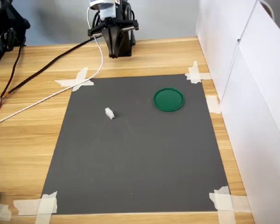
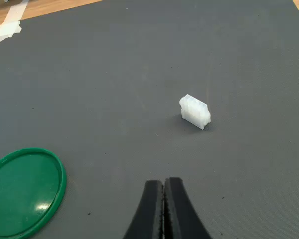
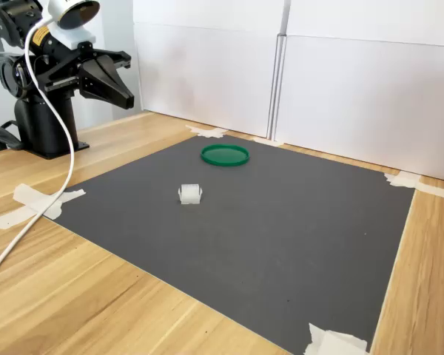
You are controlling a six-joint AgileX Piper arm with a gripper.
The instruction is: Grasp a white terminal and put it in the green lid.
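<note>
The white terminal point(image 1: 109, 112), a small ribbed plastic block, lies on the matte grey mat point(image 1: 140, 177) covering the wooden worktop point(image 1: 23, 135). In the first exterior view the round, glossy green lid point(image 1: 169, 99) lies at its 3 o'clock, well apart. The black tapered fingers point(image 2: 164, 204) are pressed together, holding nothing.

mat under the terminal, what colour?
Dark grey mat, plain, no pattern; shows best in the wrist view.

A pale wooden counter point(image 1: 144, 58) carries a dark grey mat point(image 1: 140, 154) taped down at its corners with white tape strips point(image 1: 77, 79), white panel walls point(image 3: 370, 81) lining one side.
</note>
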